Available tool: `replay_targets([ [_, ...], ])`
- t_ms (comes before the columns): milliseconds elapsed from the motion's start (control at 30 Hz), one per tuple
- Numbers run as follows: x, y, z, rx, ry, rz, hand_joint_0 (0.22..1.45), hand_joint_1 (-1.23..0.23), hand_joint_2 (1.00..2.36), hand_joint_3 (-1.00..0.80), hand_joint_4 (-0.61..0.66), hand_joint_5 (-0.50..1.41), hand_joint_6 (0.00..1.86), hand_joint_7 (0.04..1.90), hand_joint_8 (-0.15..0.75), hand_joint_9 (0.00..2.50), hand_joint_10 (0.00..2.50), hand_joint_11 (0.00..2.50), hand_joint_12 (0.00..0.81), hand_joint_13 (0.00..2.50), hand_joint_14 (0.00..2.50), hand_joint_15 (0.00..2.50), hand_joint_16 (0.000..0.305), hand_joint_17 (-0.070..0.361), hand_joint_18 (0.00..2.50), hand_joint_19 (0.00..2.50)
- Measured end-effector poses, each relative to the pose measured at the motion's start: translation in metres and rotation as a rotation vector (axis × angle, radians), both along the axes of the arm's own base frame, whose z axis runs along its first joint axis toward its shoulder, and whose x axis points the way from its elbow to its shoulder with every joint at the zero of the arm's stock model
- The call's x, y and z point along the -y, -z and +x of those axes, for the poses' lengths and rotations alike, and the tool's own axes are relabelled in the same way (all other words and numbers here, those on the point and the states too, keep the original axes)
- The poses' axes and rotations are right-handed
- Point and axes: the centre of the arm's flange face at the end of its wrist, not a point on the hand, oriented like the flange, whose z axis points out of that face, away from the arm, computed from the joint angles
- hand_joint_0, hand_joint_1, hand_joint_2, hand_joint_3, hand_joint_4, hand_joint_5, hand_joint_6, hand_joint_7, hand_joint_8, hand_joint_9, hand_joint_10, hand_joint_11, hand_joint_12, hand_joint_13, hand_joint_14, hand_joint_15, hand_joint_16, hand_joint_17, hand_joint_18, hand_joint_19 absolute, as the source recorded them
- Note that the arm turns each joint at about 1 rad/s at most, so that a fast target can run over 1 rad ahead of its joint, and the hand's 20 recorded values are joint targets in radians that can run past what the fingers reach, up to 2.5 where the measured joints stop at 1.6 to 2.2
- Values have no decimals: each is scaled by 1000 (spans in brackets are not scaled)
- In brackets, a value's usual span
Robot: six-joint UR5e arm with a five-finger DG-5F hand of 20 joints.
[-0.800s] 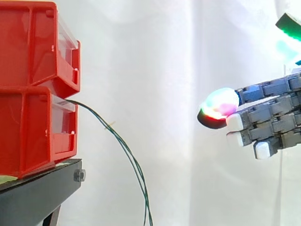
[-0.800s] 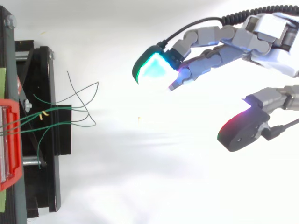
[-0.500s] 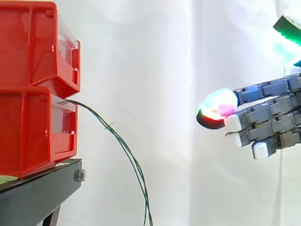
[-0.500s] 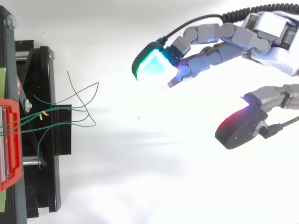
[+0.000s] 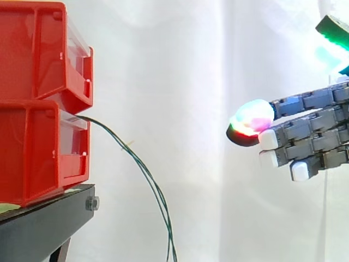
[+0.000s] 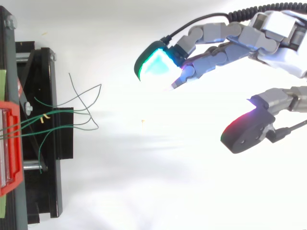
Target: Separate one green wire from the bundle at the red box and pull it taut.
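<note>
Several thin green wires (image 5: 143, 173) come out of the lower red box (image 5: 38, 150) and droop down in front of the stand. From above the green wires (image 6: 76, 115) fan out to the right of the red box (image 6: 10, 148). My hand (image 6: 280, 45) is well to the right of them, apart from the wires. Its fingers (image 5: 305, 142) reach out nearly straight toward the boxes and the thumb (image 6: 249, 132) stands away from them. Nothing is between them.
A second red box (image 5: 41, 52) is stacked on the lower one. Both rest on a black stand (image 5: 46, 229) at the left, before a white curtain. Open white space separates the wires and the hand.
The hand has barely moved. The wires hang as before.
</note>
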Motion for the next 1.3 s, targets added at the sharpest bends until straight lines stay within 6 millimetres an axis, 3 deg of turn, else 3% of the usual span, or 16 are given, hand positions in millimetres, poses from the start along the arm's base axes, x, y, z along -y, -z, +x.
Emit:
replay_targets([
  [1000, -3, -2, 4, 5, 23, -9, 526, -589, 1000, -500, 230, -202, 502, 705, 270, 743, 11, 246, 355, 706, 9, 243, 51, 115, 629, 630],
  [1300, -2, 32, 41, -33, -3, 62, 526, -589, 1000, -500, 237, -200, 502, 707, 271, 743, 9, 246, 355, 706, 9, 240, 51, 115, 626, 631],
])
